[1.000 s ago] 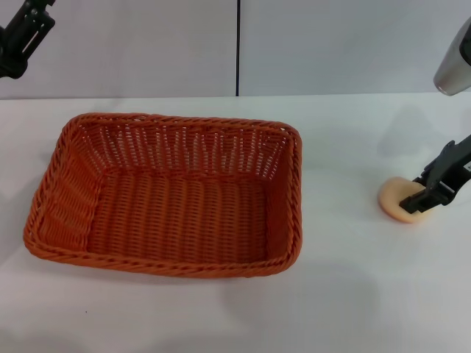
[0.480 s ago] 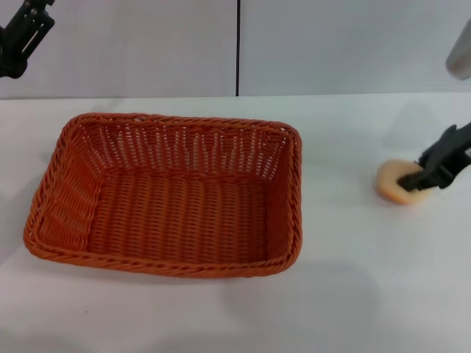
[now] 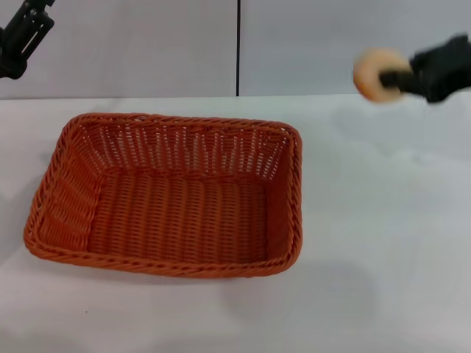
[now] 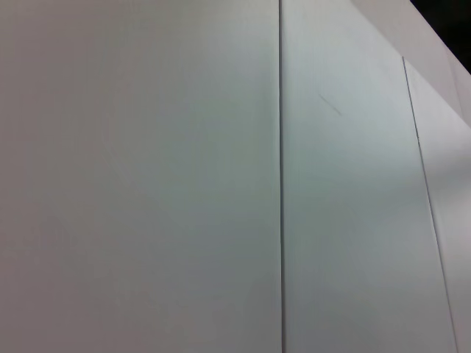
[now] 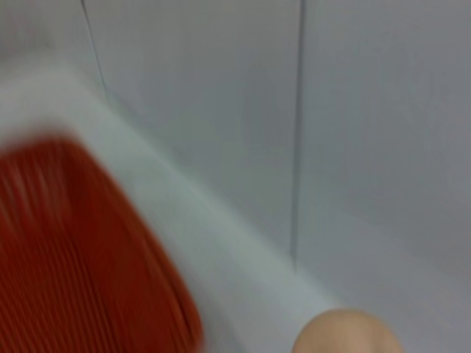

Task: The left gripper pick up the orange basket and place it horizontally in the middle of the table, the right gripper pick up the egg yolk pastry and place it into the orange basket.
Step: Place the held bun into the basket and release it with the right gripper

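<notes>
The orange basket [image 3: 169, 195] lies flat and empty on the white table [image 3: 383, 243], left of centre in the head view. High at the right, my right gripper [image 3: 390, 76] is shut on the egg yolk pastry [image 3: 372, 74], a pale round lump held well above the table, to the right of the basket. In the right wrist view the egg yolk pastry [image 5: 346, 332] shows at the frame edge and the orange basket [image 5: 81, 257] farther off. My left gripper [image 3: 20, 40] is parked high at the far left, clear of the basket.
A grey wall with a dark vertical seam [image 3: 238, 48] stands behind the table. The left wrist view shows only that wall [image 4: 147, 176]. Bare table surface lies right of the basket and in front of it.
My right gripper has lifted the pastry off the table and carried it up and slightly left, toward the basket. The basket and left arm have not moved.
</notes>
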Robot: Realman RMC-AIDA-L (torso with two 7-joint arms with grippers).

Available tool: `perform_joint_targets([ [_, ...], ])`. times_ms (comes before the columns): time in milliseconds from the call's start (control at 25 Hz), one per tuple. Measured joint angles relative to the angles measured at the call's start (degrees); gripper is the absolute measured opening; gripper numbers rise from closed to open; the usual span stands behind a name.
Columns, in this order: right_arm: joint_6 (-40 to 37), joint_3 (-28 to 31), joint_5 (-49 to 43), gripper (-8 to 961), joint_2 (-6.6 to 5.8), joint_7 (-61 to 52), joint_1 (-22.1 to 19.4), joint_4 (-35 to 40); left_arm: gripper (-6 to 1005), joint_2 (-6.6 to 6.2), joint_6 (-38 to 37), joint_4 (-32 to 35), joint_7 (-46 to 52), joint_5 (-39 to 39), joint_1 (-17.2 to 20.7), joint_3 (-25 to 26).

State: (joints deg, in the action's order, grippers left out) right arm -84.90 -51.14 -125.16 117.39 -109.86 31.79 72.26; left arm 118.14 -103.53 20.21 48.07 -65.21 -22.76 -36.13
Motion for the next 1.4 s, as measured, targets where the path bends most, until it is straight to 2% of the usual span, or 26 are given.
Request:
perform_joint_targets([
  [40, -0.2, 0.3, 11.5, 164, 0.57, 4.3, -3.0, 1.3, 722, 0.02, 0.0, 0.0, 0.0, 0.0, 0.0, 0.0],
  [80, -0.2, 0.3, 11.5, 156, 0.57, 4.3, -3.0, 1.3, 722, 0.03, 0.0, 0.0, 0.0, 0.0, 0.0, -0.1],
  [200, -1.0, -0.2, 28.0, 134, 1.05, 11.2, -5.4, -2.2, 722, 0.06, 0.0, 0.0, 0.0, 0.0, 0.0, -0.4],
  [280, -4.9, -2.7, 46.4, 119, 0.97, 20.0, -3.5, -15.7, 722, 0.08, 0.0, 0.0, 0.0, 0.0, -0.4, -0.4],
  [320, -4.9, -2.7, 46.4, 112, 0.97, 20.0, -3.5, -15.7, 722, 0.08, 0.0, 0.0, 0.0, 0.0, -0.4, -0.4],
  [360, -6.0, -3.6, 49.5, 105, 0.89, 21.7, -2.4, -19.1, 722, 0.11, 0.0, 0.0, 0.0, 0.0, -0.5, -0.4],
  [400, -6.0, -3.6, 49.5, 98, 0.89, 21.7, -2.4, -19.1, 722, 0.11, 0.0, 0.0, 0.0, 0.0, -0.5, -0.4],
  [440, -6.4, -4.9, 51.4, 91, 0.88, 23.0, 0.5, -24.3, 722, 0.14, 0.0, 0.0, -0.1, 0.0, -0.6, -0.4],
  [480, -6.4, -4.9, 51.4, 91, 0.88, 23.0, 0.5, -24.3, 722, 0.14, 0.0, 0.0, -0.1, 0.0, -0.6, -0.4],
  [560, -6.5, -6.3, 51.1, 91, 0.93, 23.4, 3.1, -27.9, 723, 0.16, 0.1, 0.0, -0.1, -0.1, -0.7, -0.4],
  [640, -6.2, -10.2, 50.8, 91, 1.05, 24.9, 5.8, -31.3, 723, 0.16, 0.2, 0.0, -0.1, -0.1, -0.8, -0.4],
  [680, -6.2, -10.2, 50.8, 91, 1.05, 24.9, 5.8, -31.3, 723, 0.16, 0.2, 0.0, -0.1, -0.1, -0.8, -0.4],
  [720, -5.7, -13.0, 50.7, 90, 1.11, 25.7, 6.8, -32.0, 723, 0.16, 0.2, 0.0, -0.2, -0.1, -0.8, -0.4],
  [760, -5.7, -13.0, 50.7, 90, 1.11, 25.7, 6.8, -32.0, 723, 0.16, 0.2, 0.0, -0.3, -0.1, -0.8, -0.4],
  [840, -4.7, -16.8, 50.5, 90, 1.22, 25.9, 7.7, -32.1, 723, 0.16, 0.3, -0.1, -0.3, -0.2, -0.7, -0.4],
  [1040, -3.5, -18.4, 48.5, 93, 1.12, 23.7, 8.2, -31.8, 723, 0.16, 0.4, -0.2, -0.4, -0.1, -0.4, -0.4],
  [1240, -3.9, -18.0, 47.9, 286, 0.99, 23.2, 7.6, -31.7, 722, 0.16, 0.4, -0.2, -0.1, -0.2, -0.6, -0.4],
  [1400, -4.1, -17.0, 48.2, 514, 0.75, 23.0, 6.3, -31.3, 722, 0.16, 0.4, -0.2, -0.1, -0.4, -0.8, -0.4],
])
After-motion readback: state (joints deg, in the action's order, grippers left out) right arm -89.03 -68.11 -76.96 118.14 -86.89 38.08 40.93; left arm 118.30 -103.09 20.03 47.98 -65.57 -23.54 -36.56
